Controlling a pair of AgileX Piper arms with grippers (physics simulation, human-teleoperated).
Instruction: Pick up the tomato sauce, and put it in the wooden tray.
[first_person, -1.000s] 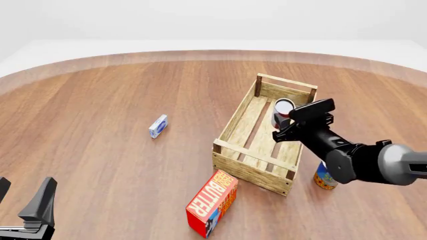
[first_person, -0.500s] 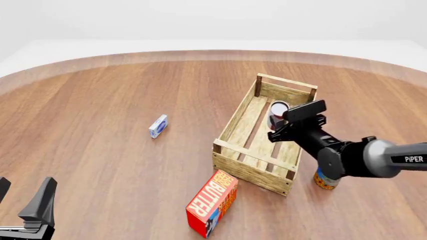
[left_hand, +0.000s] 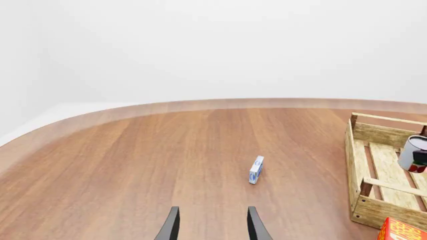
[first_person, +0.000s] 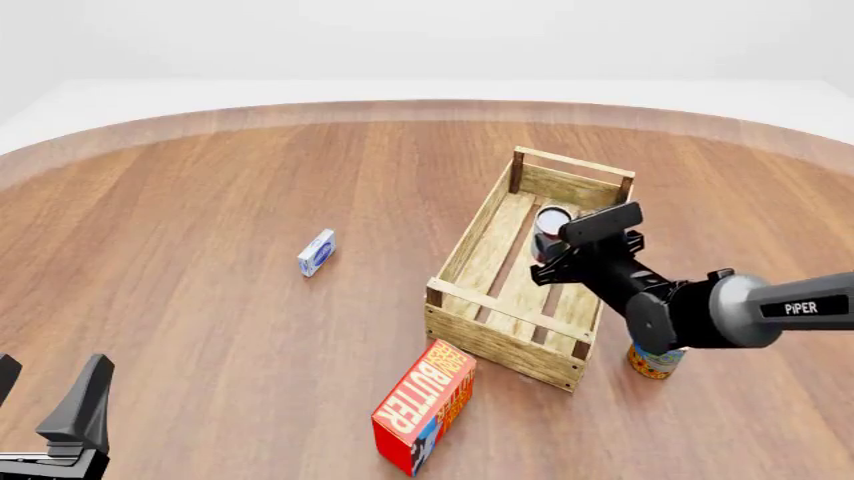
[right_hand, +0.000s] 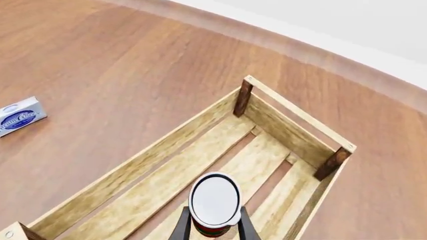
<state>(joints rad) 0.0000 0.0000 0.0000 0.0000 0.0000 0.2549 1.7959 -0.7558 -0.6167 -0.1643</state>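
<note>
The tomato sauce can (first_person: 550, 229) has a silvery-white top and a red label. My right gripper (first_person: 554, 248) is shut on it and holds it upright low inside the wooden tray (first_person: 497, 330). In the right wrist view the can (right_hand: 215, 202) sits between my fingers (right_hand: 181, 226) over the tray's slatted floor (right_hand: 160, 192). In the left wrist view the can (left_hand: 414, 153) shows at the edge, inside the tray (left_hand: 377, 209). My left gripper (first_person: 47, 415) is open and empty at the table's near left; its fingers (left_hand: 169, 226) show in its own view.
A red-orange butter box (first_person: 424, 404) lies just in front of the tray. A blue-and-yellow can (first_person: 650, 359) stands right of the tray, under my right arm. A small blue-and-white box (first_person: 316, 252) lies left of the tray.
My right gripper has lowered the tomato sauce can down and slightly left, deeper into the tray. The left arm has not moved.
</note>
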